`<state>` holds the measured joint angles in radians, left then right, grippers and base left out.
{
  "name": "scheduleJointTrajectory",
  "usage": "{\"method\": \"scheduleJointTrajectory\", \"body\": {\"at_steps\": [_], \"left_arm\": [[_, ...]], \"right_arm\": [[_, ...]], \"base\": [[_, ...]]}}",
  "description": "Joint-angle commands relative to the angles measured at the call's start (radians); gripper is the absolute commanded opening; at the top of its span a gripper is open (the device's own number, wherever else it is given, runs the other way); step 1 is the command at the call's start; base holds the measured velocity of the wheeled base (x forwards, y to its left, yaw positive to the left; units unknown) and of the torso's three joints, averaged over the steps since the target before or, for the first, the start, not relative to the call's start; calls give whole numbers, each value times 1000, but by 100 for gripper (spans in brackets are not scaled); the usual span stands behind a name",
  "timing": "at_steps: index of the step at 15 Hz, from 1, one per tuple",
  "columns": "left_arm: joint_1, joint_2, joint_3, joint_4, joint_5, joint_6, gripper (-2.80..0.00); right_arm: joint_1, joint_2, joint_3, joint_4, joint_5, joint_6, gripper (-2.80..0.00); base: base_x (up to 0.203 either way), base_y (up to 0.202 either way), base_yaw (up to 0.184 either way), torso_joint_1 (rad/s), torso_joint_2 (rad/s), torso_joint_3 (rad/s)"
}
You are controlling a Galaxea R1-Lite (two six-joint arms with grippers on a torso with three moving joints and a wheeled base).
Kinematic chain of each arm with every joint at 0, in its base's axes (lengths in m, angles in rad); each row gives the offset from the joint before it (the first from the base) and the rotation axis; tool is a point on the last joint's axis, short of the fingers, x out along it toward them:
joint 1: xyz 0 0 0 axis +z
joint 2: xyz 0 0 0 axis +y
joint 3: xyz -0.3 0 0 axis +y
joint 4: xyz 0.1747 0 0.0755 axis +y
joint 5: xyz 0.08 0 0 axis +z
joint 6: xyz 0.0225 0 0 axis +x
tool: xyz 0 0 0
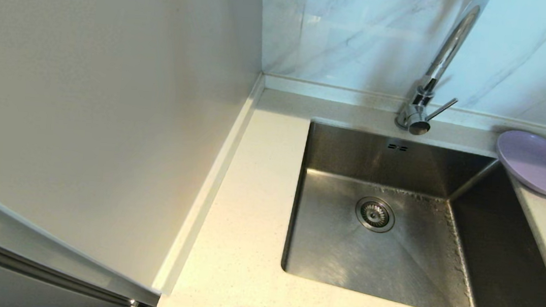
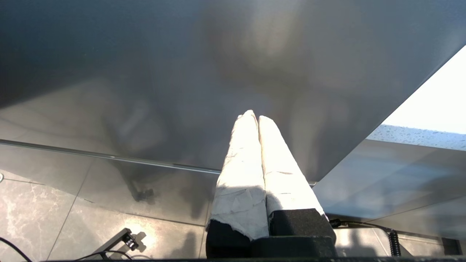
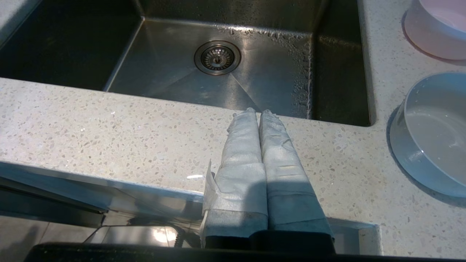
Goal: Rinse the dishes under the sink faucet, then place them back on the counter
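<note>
Nearest me, below the bench edge, I have the left gripper [image 2: 255,117] parked in front of a dark glossy cabinet front [image 2: 218,72]; its white-wrapped jaws are pressed together on nothing and touch nothing. Beneath it I see grey tiled floor [image 2: 54,218].

Just over the front strip of the bench [image 3: 109,134] I have the right gripper [image 3: 257,111], its wrapped jaws likewise clenched tight, empty, with the tips at the near lip of the steel sink [image 1: 343,258]. Neither arm shows from the head camera.

On the bench to the right of the sink I see, closest to me, a grey-blue bowl [image 3: 429,138] with water drops in it, well apart from the right gripper. A little farther back sits the pale pink bowl [image 3: 437,32], just beside the sink's right rim. Farther still, at the sink's far right corner, lies the lilac plate [image 1: 539,164], its near-left rim overhanging the basin.

Inside the sink I see the round drain strainer [image 1: 375,214] and beads of water along the floor of the basin. At the far rim stands the chrome faucet [image 1: 429,88], side lever pointing right, against a marble-look backsplash [image 1: 353,32].
</note>
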<state>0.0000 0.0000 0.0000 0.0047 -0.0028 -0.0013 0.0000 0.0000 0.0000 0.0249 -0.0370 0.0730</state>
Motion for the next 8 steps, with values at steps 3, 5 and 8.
{"method": "scheduleJointTrajectory", "body": {"at_steps": [3,5,8], "left_arm": [[0,0,0,0,0,0,-280],[0,0,0,0,0,0,-280],[0,0,0,0,0,0,-280]], "right_arm": [[0,2,8,0,0,1,-280],[0,2,8,0,0,1,-280],[0,2,9,0,0,2,-280]], "base": [[0,0,0,0,0,0],[0,0,0,0,0,0],[0,0,0,0,0,0]]}}
